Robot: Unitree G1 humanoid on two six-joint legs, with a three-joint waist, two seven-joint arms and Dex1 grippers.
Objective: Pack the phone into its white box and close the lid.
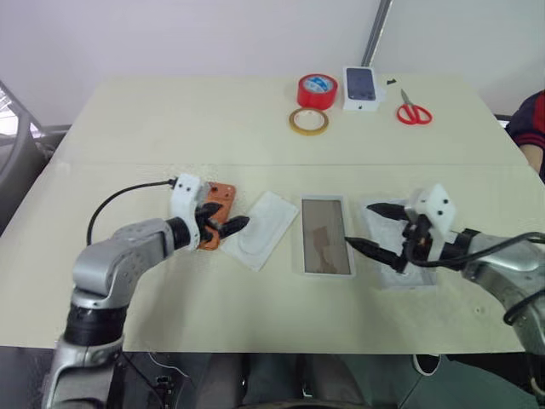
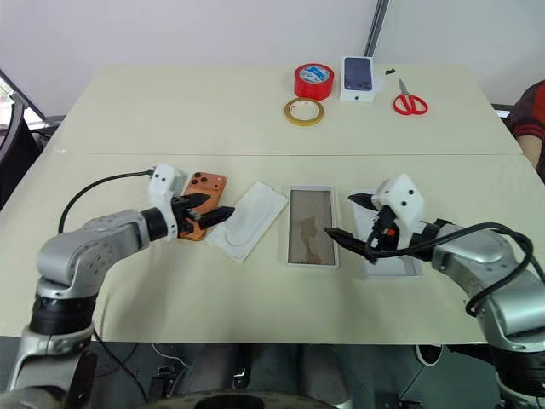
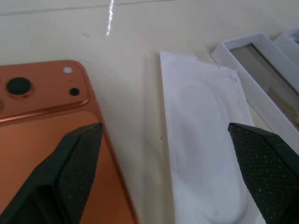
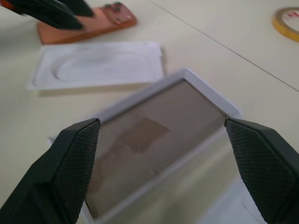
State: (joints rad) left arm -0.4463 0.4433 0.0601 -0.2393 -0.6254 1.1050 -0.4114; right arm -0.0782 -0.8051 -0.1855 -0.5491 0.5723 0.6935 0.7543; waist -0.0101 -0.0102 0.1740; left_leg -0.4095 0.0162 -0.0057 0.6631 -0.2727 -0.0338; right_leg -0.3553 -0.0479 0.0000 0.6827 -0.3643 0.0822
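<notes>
Left gripper (image 1: 223,227), its two black fingers spread wide and holding nothing, hangs over the near edge of the slim orange smartphone (image 2: 204,215), one finger above the phone's back and the other out toward the white moulded insert with an oval recess (image 2: 247,220). The phone lies flat, lenses up, just beyond that insert as counted from the shallow white cardboard box tray with the brownish-grey floor (image 1: 324,236), which sits at the middle of the row. Right gripper (image 1: 375,228), likewise spread and empty, points at the tray's other long side, over the shallow white lid (image 2: 393,256) that lies just beside the tray.

By the look of it, the reach for the phone is the step in hand; nothing is packed yet. Next, the left fingers would need to straddle the phone's narrow width and pinch its edges, since it lies flush on the cream tabletop (image 1: 170,119), then carry it over the insert to the tray.
</notes>
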